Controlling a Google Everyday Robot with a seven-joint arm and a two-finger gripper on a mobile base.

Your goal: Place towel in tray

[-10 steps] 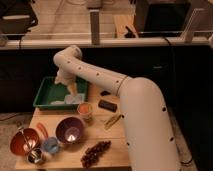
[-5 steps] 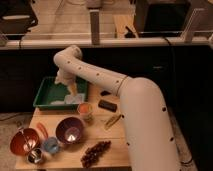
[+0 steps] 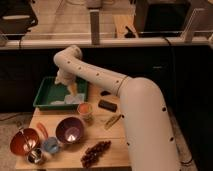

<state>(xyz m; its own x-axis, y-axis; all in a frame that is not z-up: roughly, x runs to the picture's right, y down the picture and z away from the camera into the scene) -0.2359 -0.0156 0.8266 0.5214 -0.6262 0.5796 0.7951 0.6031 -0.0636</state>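
A green tray (image 3: pixel 49 93) sits at the back left of the wooden table. A pale towel (image 3: pixel 74 98) lies in the tray's front right corner. My white arm reaches from the right over the table to the tray. My gripper (image 3: pixel 70 88) hangs over the tray's right part, well above the towel, not touching it.
On the table (image 3: pixel 115 137) stand an orange cup (image 3: pixel 85 109), a purple bowl (image 3: pixel 69 130), a red bowl (image 3: pixel 24 140), a small blue cup (image 3: pixel 50 145) and a metal cup (image 3: pixel 34 156). A black block (image 3: pixel 107 105), a yellow item (image 3: pixel 113 120) and grapes (image 3: pixel 95 152) lie nearby.
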